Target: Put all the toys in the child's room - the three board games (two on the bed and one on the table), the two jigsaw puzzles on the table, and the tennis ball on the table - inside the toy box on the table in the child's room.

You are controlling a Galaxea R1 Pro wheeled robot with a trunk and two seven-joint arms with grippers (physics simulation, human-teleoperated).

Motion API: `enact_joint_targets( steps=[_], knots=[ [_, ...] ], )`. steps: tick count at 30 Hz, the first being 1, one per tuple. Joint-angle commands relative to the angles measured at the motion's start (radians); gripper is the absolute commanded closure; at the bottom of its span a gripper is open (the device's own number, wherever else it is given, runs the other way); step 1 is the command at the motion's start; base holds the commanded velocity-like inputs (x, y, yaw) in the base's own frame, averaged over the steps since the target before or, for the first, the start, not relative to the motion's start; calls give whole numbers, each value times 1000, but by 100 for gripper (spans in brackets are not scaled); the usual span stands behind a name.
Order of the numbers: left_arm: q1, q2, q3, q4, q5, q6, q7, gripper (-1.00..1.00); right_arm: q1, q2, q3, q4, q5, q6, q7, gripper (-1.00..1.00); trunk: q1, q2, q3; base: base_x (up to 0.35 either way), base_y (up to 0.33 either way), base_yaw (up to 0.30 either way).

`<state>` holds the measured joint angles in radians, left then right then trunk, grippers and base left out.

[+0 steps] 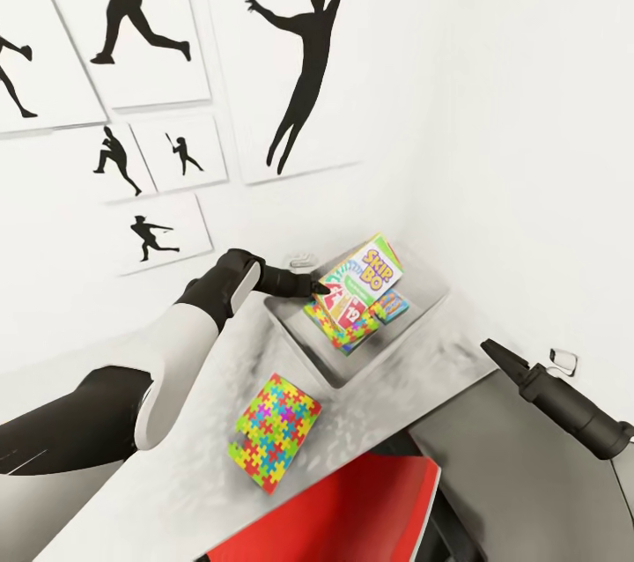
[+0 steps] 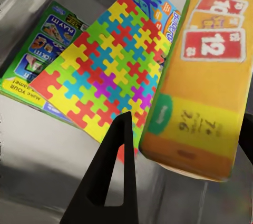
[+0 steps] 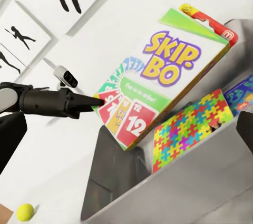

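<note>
left gripper (image 1: 319,287): i see black tapered fingers clamped on the flat glossy skip-bo box (image 1: 374,271)
right gripper (image 1: 490,349): can't tell its spread
toy box (image 1: 291,315): grey, slope-sided
loose jigsaw puzzle (image 1: 273,431): thin square on the mottled table (image 1: 189,465)

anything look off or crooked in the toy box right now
Yes. The SKIP-BO box stands tilted on edge in the toy box, leaning over a jigsaw puzzle rather than lying flat. The left gripper is at its lower corner.
</note>
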<state>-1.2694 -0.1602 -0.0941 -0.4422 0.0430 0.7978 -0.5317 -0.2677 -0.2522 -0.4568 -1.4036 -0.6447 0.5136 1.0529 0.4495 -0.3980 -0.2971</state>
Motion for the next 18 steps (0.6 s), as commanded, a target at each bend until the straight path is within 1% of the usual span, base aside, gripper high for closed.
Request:
enact_joint_targets(
  steps=[1, 5, 9, 13, 18],
  knots=[
    [-1, 1, -3, 0, 6, -1, 0, 100, -1, 0, -1, 0, -6, 8, 1, -100, 0, -2, -3, 0, 0, 0],
    [-1, 7, 7, 36, 13, -11, -8, 100, -1, -1, -3, 0, -6, 9, 1, -100, 0, -2, -10, 0, 0, 0],
    [-1, 18, 17, 57, 18, -11, -60, 100, -1, -1, -3, 0, -6, 9, 2, -100, 0, -2, -17, 0, 0, 0],
    [-1, 20, 19, 61, 17, -7, -124, 100, -1, -1, -3, 1, -6, 8, 2, -100, 0, -2, -23, 0, 0, 0],
    [-1, 20, 19, 62, 14, -11, -141, 100, -1, -1, -3, 1, -6, 8, 2, -100, 0, -2, -31, 0, 0, 0]
  ],
)
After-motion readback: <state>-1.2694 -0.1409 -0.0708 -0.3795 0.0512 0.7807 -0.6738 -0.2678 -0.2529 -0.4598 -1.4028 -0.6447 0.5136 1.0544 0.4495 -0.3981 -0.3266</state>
